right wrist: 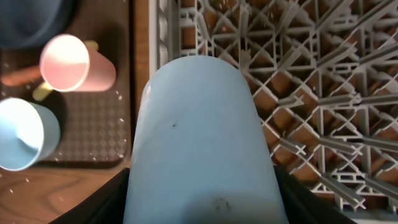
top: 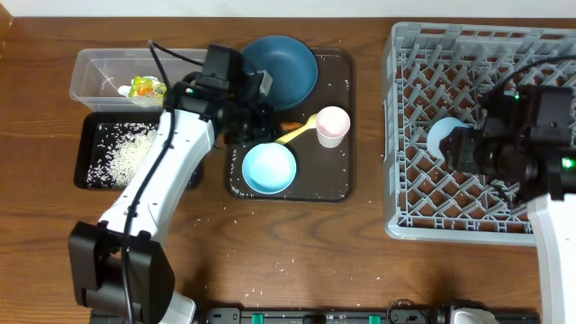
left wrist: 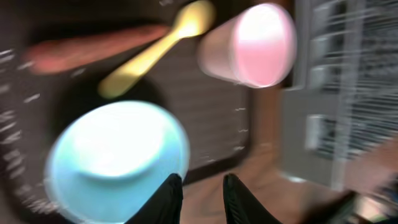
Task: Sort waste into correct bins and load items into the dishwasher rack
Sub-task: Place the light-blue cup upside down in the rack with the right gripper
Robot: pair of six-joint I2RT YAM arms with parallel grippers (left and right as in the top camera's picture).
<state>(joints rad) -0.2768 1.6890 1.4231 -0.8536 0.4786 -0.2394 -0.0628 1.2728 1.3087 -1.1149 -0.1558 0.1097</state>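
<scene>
The pale blue-white bowl [right wrist: 199,143] shows a smooth, matt skin with a few dark specks; the dishwasher rack [top: 393,108] is moulded grey plastic. The table [top: 297,261] is brown wood with visible grain, the dark brown serving tray [right wrist: 93,130] finely diamond-textured, the tub [top: 88,76] clear, see-through plastic.

You work at a lab bench staged as a kitchen: left arm [top: 155,175] and right arm [top: 554,247] mounted over a wooden table [top: 297,247], dish rack [top: 450,232] at right.
</scene>
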